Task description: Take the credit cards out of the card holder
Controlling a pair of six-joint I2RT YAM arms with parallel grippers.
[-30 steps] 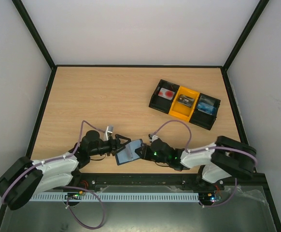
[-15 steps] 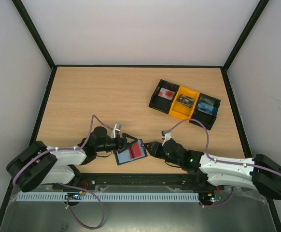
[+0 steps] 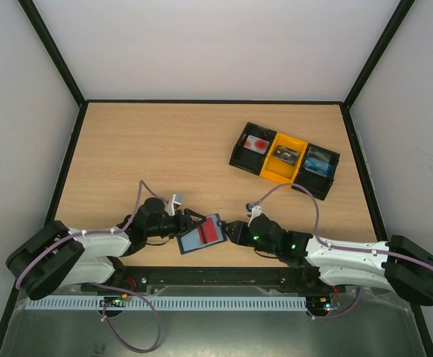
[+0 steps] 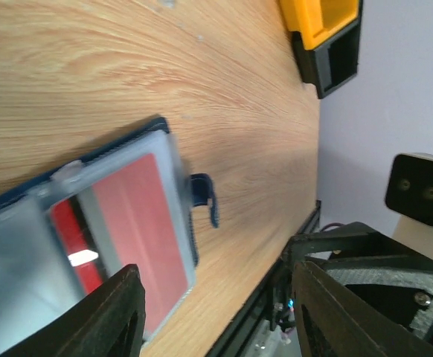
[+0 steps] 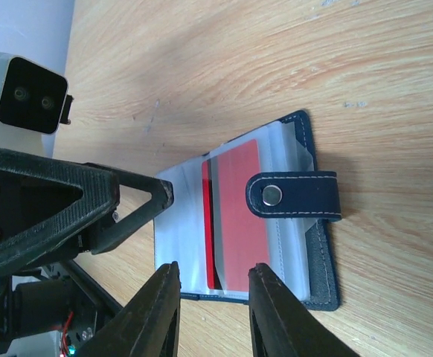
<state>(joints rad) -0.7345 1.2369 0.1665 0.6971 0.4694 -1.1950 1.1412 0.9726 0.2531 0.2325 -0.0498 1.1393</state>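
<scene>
Cloudy sleeves (image 5: 181,223) half hide the red plastic card (image 5: 239,216) in the open navy folding card holder (image 3: 193,239). Left end effector (image 4: 215,271) gapes wide, right end effector (image 5: 215,268) narrowly.

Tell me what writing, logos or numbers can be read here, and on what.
None can be read.
Red card in the card holder: no print shows.
Snap tab: plain stud, no logo.
Cards in the black-and-yellow tray: marks too small to read.
</scene>
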